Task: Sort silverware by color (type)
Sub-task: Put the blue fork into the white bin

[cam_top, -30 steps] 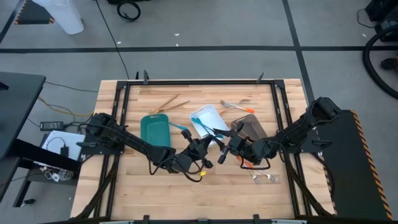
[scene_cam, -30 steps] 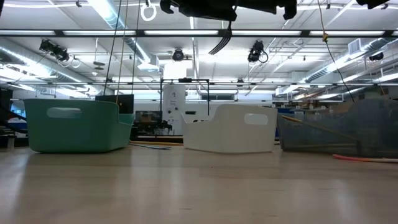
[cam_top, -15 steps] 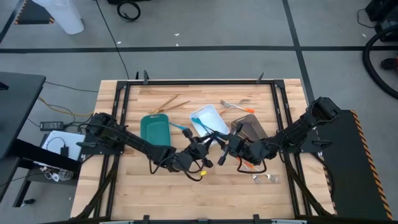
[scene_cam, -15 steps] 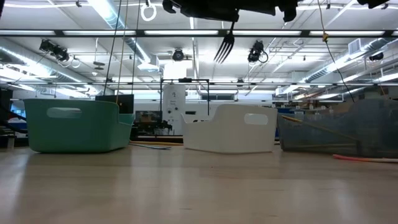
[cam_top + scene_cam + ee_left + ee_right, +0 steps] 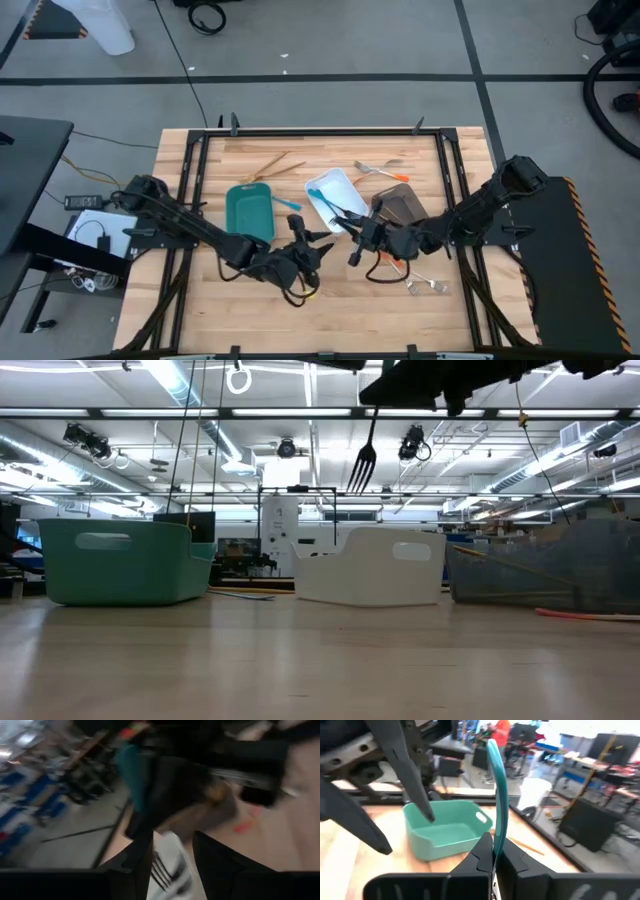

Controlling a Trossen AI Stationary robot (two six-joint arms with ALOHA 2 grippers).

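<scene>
Both arms meet mid-table, likely a handover: right gripper clamped on blue-handled fork, tines hanging down above white tray; left gripper parted, empty, just beside.

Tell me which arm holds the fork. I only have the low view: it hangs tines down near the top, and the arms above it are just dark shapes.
Observer: The right gripper. Its fingers are shut on the handle of the fork.
Operator: What colour is the handle?
Observer: Blue, as the right wrist view shows.
Operator: And the left arm?
Observer: The left gripper is close beside the right one, with its fingers open and nothing held.
</scene>
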